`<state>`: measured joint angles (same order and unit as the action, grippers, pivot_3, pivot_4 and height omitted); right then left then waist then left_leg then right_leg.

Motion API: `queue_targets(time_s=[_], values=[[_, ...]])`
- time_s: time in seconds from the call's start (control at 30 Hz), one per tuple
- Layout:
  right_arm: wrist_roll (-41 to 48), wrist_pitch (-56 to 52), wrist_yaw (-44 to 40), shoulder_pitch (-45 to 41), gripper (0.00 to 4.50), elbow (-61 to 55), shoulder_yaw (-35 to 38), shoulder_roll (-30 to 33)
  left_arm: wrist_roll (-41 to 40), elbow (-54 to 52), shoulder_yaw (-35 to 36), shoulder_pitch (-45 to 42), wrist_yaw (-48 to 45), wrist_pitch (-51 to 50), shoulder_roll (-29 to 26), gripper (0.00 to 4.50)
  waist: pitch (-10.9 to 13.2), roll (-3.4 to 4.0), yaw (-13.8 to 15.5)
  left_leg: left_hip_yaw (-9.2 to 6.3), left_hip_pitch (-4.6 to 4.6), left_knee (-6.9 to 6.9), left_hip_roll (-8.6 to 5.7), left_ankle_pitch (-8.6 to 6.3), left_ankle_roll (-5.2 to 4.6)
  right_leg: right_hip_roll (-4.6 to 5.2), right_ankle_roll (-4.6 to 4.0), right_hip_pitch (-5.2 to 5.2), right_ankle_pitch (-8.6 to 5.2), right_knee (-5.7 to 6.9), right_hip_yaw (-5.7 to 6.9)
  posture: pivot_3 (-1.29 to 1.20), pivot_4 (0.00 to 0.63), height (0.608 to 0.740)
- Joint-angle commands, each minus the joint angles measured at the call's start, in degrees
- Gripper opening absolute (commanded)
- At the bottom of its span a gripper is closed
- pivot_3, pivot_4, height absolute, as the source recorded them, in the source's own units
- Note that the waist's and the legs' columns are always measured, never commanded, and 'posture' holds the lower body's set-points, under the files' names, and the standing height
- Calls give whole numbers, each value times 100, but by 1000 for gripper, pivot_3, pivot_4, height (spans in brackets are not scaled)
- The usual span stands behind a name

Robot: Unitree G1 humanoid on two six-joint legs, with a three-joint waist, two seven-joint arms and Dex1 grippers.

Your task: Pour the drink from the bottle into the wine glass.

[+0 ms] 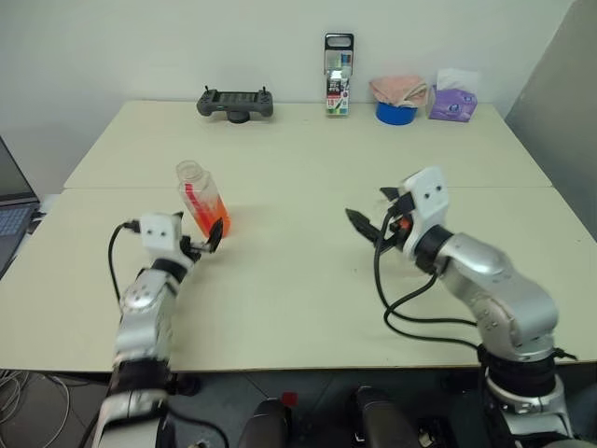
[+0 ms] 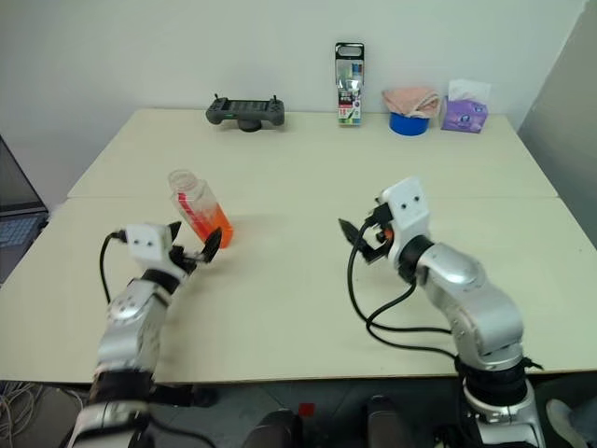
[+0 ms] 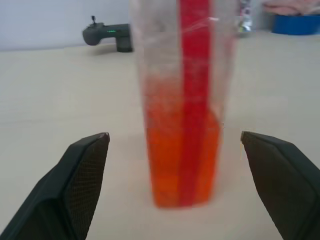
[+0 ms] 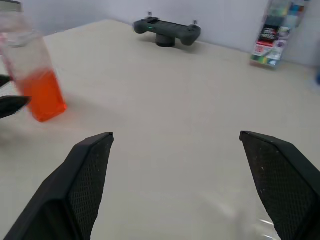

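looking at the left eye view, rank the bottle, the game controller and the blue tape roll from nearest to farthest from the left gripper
1. The bottle, standing uncapped just beyond the open left gripper, not held.
2. The game controller, at the table's far edge, roughly straight ahead of that gripper.
3. The blue tape roll, also at the far edge but well across toward the robot's right.

The bottle (image 1: 202, 198) stands on the desk (image 1: 298, 289), upright, uncapped, with the drink (image 1: 216, 222) in its lower part. The left pincer (image 1: 207, 241) sits just beside the bottle's base, its fingers spread. The right pincer (image 1: 371, 222) is well apart to the right, fingers spread. Along the far edge lie a controller (image 1: 235, 102), a marker pack (image 1: 339, 75), a blue tape roll (image 1: 395, 113) and a tissue pack (image 1: 452, 101).
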<state>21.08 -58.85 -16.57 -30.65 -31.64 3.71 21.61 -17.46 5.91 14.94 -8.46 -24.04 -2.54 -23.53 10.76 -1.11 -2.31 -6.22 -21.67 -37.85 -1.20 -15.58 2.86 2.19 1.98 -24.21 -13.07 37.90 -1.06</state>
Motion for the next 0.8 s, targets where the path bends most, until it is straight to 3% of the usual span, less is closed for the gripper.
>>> queue_targets(time_s=[0.03,0.2,0.37,0.57,0.8], values=[[224,-1085,205,-596,4307,-150,710,240,-435,-1390,157,835,-312,-530,-225,4483,0,0,26,0,0,0,0,0,0,2,0,4,0,-2,7,0,150,740],[-94,-2996,643,-2079,4307,969,1243,358,-717,-2932,-566,1914,-1148,-1002,-576,4483,3,9,79,1,0,-3,-6,3,-5,-10,-9,10,-7,-9,19,0,150,740],[-197,-3358,651,-3138,4307,3142,1123,453,-929,-3192,-1410,1236,-1670,-1605,-709,4483,2,10,84,7,0,-7,-12,12,-19,-10,-34,14,-14,-13,19,0,150,740],[258,-3365,155,-3791,4307,5408,-15,1033,-934,-2896,-1728,567,-1851,-1757,-576,4483,3,13,25,17,-7,6,-7,4,-35,-16,-39,4,14,-19,12,0,150,740],[733,-3365,-961,-4712,4307,7035,-1627,1288,-902,-2734,-1781,493,-2071,-1729,-613,4483,10,23,-70,25,-10,9,-3,-4,-49,-20,-36,-6,13,-20,9,0,150,740]])
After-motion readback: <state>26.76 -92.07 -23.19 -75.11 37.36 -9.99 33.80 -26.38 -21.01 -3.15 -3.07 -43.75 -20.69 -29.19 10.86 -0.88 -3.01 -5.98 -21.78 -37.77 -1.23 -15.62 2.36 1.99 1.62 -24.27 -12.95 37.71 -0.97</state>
